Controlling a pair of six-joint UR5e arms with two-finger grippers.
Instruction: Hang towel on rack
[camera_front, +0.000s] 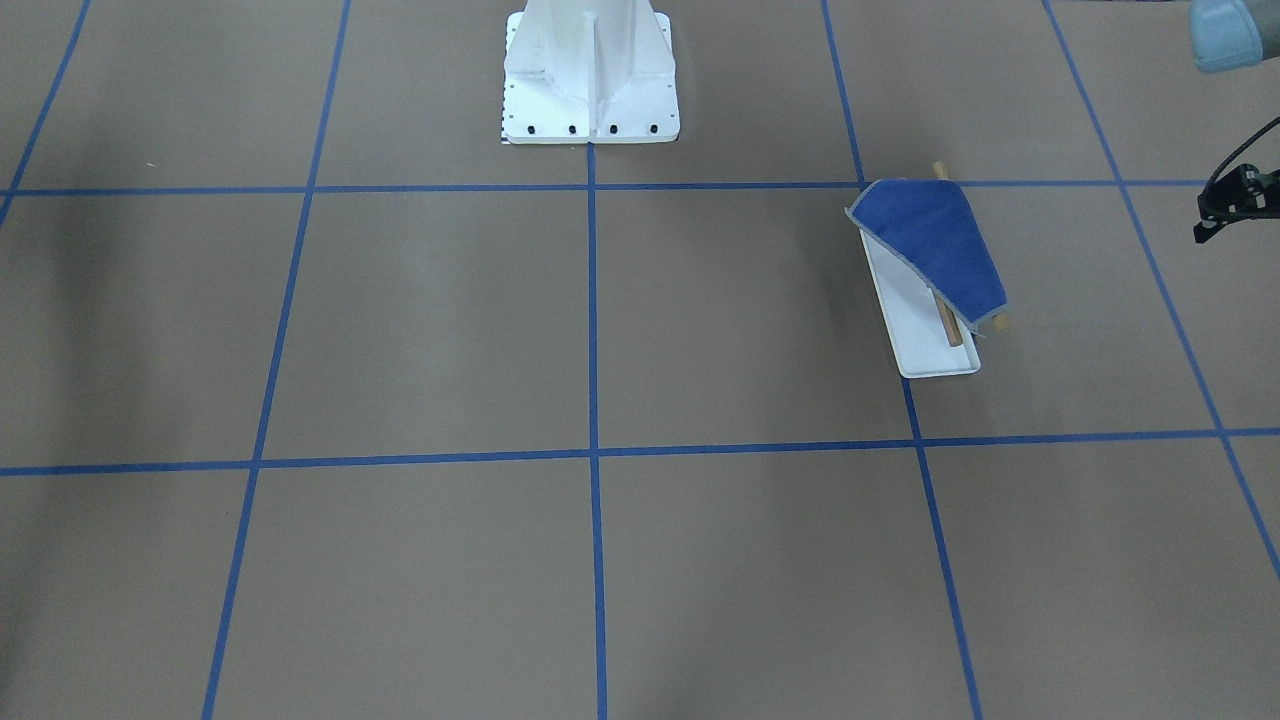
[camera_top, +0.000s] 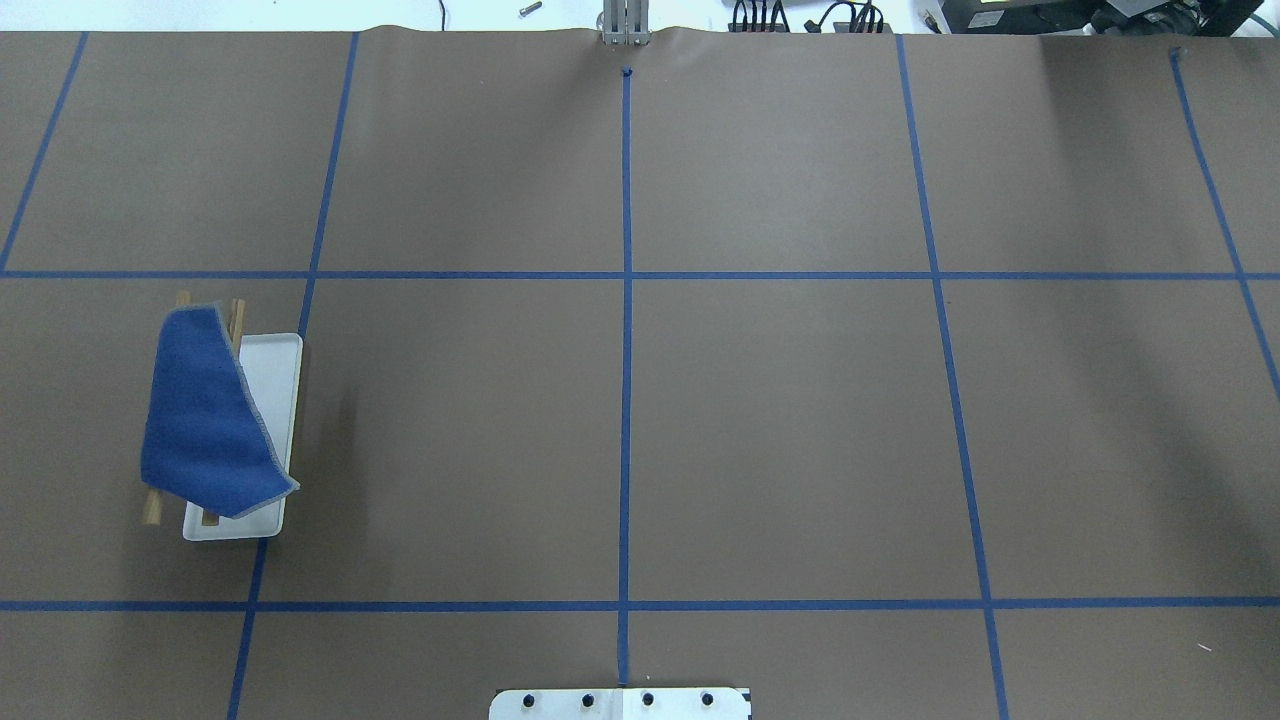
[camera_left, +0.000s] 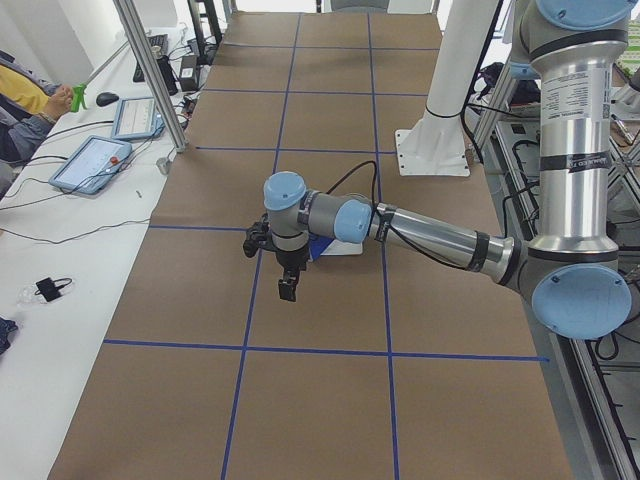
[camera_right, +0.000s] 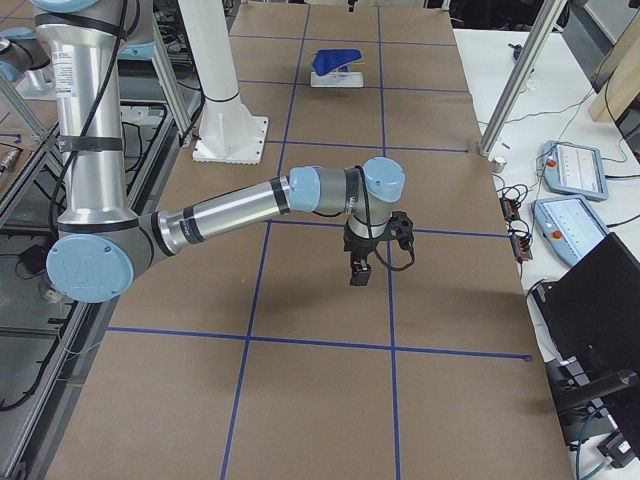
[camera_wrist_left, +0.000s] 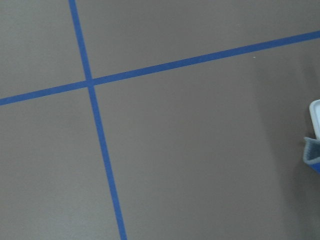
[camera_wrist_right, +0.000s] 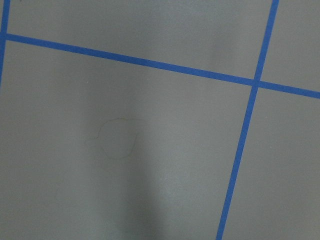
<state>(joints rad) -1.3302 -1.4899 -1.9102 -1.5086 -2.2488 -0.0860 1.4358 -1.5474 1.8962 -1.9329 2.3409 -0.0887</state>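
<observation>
The towel (camera_top: 205, 410) is a matt, finely napped blue cloth with a grey stitched edge. The rack (camera_top: 278, 380) has bare light-brown wooden dowels (camera_front: 947, 322) and a smooth, faintly glossy white tray base, probably plastic, though the view is too coarse to be sure. The table (camera_top: 780, 420) is covered with a matt brown, paper-like sheet crossed by smooth blue tape lines (camera_top: 626, 400); the pedestal (camera_front: 590, 75) is white-painted metal with dark bolt heads, and the left arm (camera_left: 430, 235) and right arm (camera_right: 230, 210) have satin silver metal tubes with glossy pale-blue joint caps (camera_left: 284, 190).
</observation>
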